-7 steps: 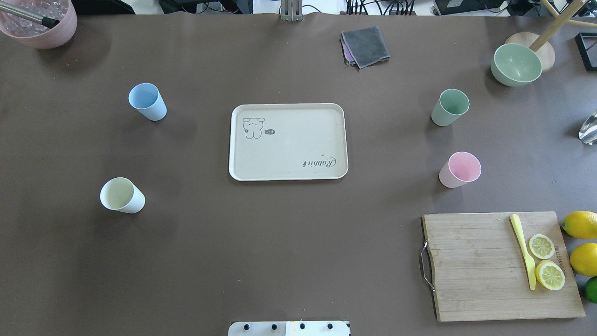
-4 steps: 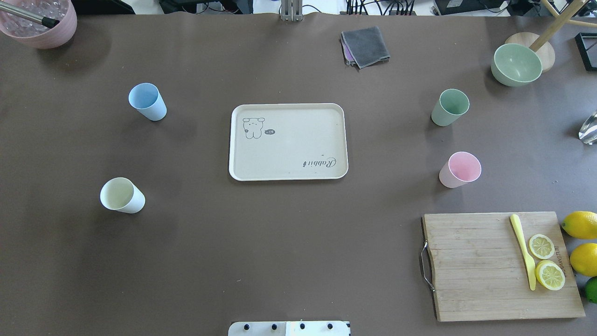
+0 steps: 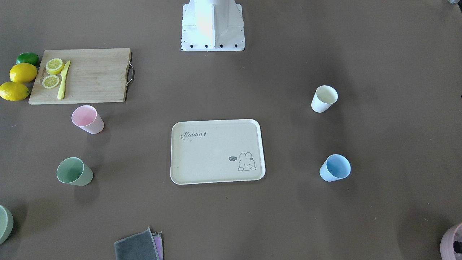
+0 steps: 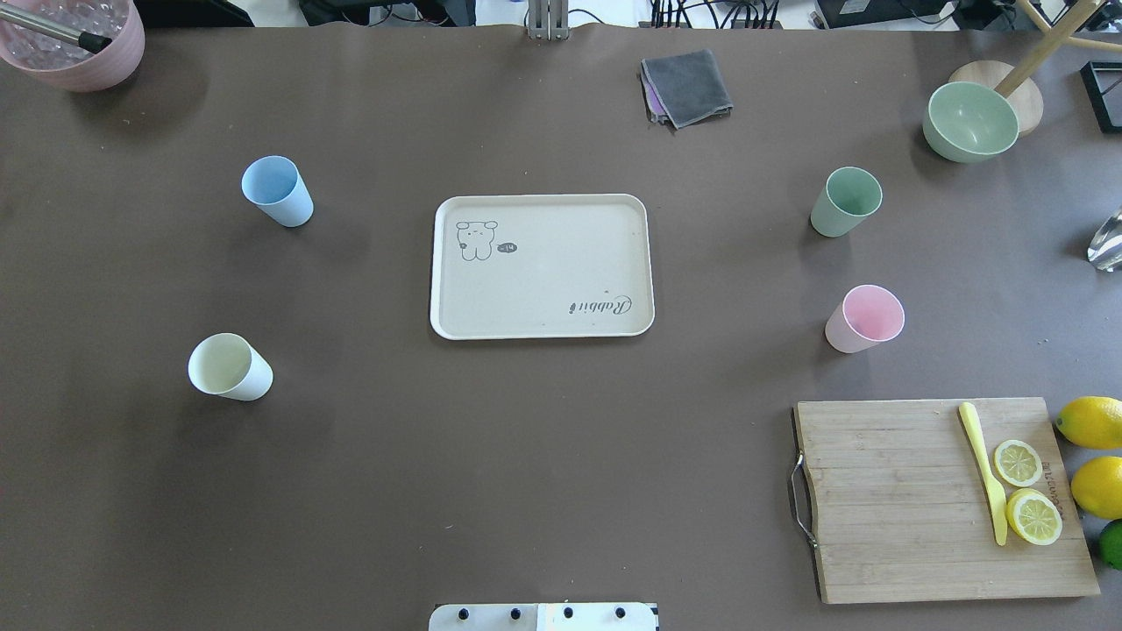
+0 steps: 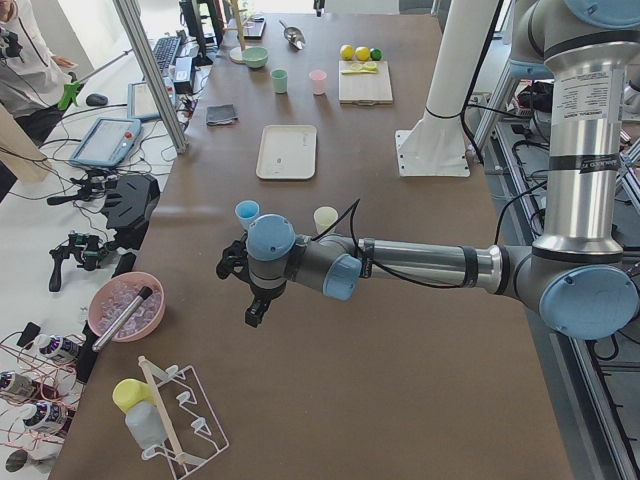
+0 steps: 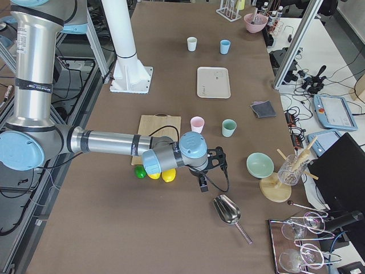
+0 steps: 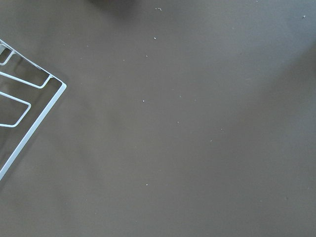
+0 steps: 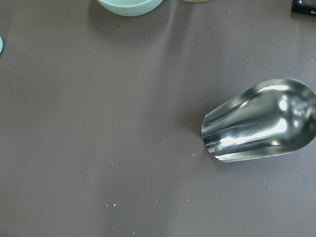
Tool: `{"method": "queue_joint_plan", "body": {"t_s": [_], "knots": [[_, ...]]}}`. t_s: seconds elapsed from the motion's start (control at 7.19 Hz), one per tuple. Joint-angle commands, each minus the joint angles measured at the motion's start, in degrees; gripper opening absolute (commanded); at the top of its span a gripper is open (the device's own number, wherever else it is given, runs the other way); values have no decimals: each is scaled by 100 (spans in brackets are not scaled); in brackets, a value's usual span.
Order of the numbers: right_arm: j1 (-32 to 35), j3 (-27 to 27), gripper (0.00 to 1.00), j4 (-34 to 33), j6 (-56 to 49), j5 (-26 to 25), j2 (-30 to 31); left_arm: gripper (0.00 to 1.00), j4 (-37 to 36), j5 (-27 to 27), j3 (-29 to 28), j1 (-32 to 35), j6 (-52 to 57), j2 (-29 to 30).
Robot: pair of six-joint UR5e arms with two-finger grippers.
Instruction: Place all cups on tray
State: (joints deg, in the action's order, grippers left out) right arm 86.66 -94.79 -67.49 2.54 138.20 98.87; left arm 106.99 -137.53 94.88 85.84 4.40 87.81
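Note:
The cream tray [image 4: 542, 289] lies at the table's middle with nothing on it. Four cups stand upright on the table around it: light blue [image 4: 278, 191] and cream-white [image 4: 228, 367] on my left side, sage green [image 4: 845, 202] and pink [image 4: 865, 318] on my right side. My left gripper [image 5: 254, 312] hangs over bare table past the left cups, far from the tray. My right gripper [image 6: 203, 181] hangs past the cutting board, near a metal scoop [image 8: 261, 121]. Both grippers show only in the side views, so I cannot tell whether they are open or shut.
A wooden cutting board [image 4: 885, 499] with a yellow knife and lemon slices lies at the near right, with whole lemons beside it. A pale-green bowl [image 4: 969, 121] and a grey cloth [image 4: 685, 86] are at the back. A mauve pot [image 4: 74, 39] is back left. A wire rack [image 7: 19, 113] lies under my left wrist.

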Motion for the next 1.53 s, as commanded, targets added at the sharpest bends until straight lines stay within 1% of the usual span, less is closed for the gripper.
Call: {"method": "queue_joint_plan", "body": {"t_s": [0.0, 0.28, 0.42, 0.56, 0.7, 0.83, 0.97, 1.11, 1.25, 1.39], "knots": [[0, -4, 100, -1, 27, 14, 36, 98, -3, -29, 4, -15, 17, 17], [0, -31, 100, -1, 27, 58, 27, 98, 6, -46, 39, -33, 26, 130], [0, -48, 100, -1, 27, 197, 27, 98, -3, -37, 39, -41, 17, 175], [0, -57, 100, 8, 27, 416, 27, 98, 6, -46, 39, -50, 17, 193], [0, -57, 100, 25, 53, 819, 27, 98, -29, -64, 39, -50, 8, 184], [0, -57, 100, 208, 62, 997, 27, 98, 14, -246, 13, -111, -523, 184], [-78, -31, 100, 636, 88, 1007, -34, 98, 197, -196, 187, -381, -1120, 201], [-392, -74, 100, 919, 367, 999, -87, 98, 643, -170, 258, -680, -1482, 158], [-796, -231, 100, 1244, 1466, 851, -183, 98, 1030, -126, 268, -979, -1912, 158], [-1296, -250, 100, 1726, 2226, 431, -184, 98, 1434, 292, 346, -1339, -2787, 192]]}}
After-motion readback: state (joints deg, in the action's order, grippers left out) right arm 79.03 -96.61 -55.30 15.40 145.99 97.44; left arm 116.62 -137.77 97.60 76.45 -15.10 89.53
